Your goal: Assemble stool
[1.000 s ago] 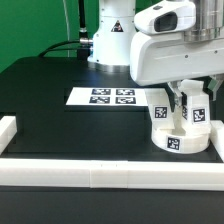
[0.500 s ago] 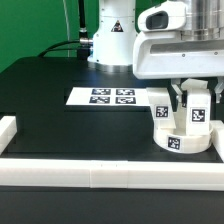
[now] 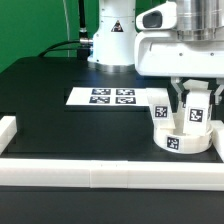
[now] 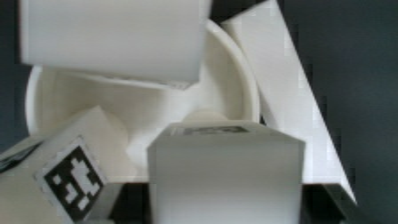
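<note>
Sitting on the black table [image 3: 60,105] by the exterior view's right edge: round white seat [image 3: 180,138], tags on its side, snug against the white bar [image 3: 100,170] on the right. Three legs up on it, two [image 3: 160,108] free, other leg [image 3: 197,110] pinched between the gripper [image 3: 193,93] fingers. Marker board [image 3: 100,97] flat further back toward the left. Wrist view too close, just white blocks.

Seat [image 3: 183,137]: set on the table [image 3: 70,130] at the exterior view's right; just behind the front bar [image 3: 110,172]
Legs [image 3: 196,107]: stood on the seat
Marker board [image 3: 106,97]: laid left of the seat; apart from it
</note>
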`<state>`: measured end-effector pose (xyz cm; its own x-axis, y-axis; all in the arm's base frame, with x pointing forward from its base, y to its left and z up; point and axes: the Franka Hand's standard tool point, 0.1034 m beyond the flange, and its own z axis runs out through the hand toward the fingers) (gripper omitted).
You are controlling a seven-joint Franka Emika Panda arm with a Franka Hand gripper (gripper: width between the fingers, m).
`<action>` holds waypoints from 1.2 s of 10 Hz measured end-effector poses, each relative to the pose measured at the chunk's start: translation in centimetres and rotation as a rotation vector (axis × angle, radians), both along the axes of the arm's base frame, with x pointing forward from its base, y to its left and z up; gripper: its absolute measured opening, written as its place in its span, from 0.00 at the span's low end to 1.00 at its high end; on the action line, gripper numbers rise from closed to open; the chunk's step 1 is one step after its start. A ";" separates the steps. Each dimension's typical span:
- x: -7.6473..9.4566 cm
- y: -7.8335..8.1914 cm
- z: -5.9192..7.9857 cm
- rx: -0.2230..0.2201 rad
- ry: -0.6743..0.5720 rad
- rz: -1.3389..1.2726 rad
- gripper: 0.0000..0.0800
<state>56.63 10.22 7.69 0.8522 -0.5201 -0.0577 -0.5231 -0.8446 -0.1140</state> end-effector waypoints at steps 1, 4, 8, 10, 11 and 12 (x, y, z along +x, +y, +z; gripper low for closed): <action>0.0 0.1 0.0 0.007 0.009 -0.070 0.43; 0.1 0.2 0.0 0.048 0.032 -0.310 0.43; 0.3 0.5 0.0 0.097 0.061 -0.625 0.43; 0.4 0.6 -0.1 0.130 0.075 -0.787 0.43; 0.5 0.8 0.0 0.153 0.097 -0.923 0.43; 0.4 0.7 -0.1 0.153 0.106 -0.929 0.43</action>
